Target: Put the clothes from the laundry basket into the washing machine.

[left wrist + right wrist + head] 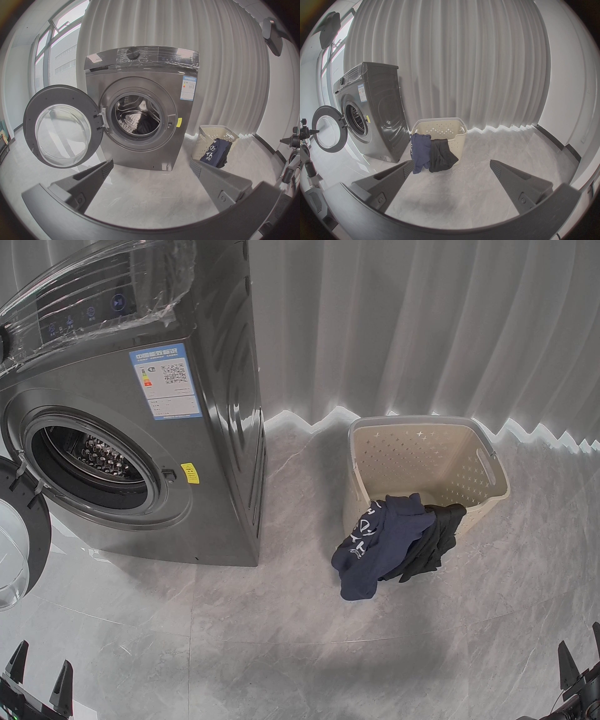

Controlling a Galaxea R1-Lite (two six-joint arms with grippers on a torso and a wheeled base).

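Note:
A cream laundry basket [481,446] stands on the floor to the right of the grey washing machine [212,446]. A navy garment [381,540] and a black garment [437,540] hang over its front rim. The machine's round door [62,125] is swung wide, and a dark piece of clothing [145,125] lies in the drum. My left gripper [39,674] is low at the near left, open and holding nothing, facing the drum [137,117]. My right gripper [581,652] is low at the near right, open and holding nothing, facing the basket [440,128] and both hanging garments [431,153].
White curtains [437,321] hang behind the machine and the basket. Bare grey tile floor [300,640] lies between me and both of them. The open door [19,540] juts out at the far left, near my left arm.

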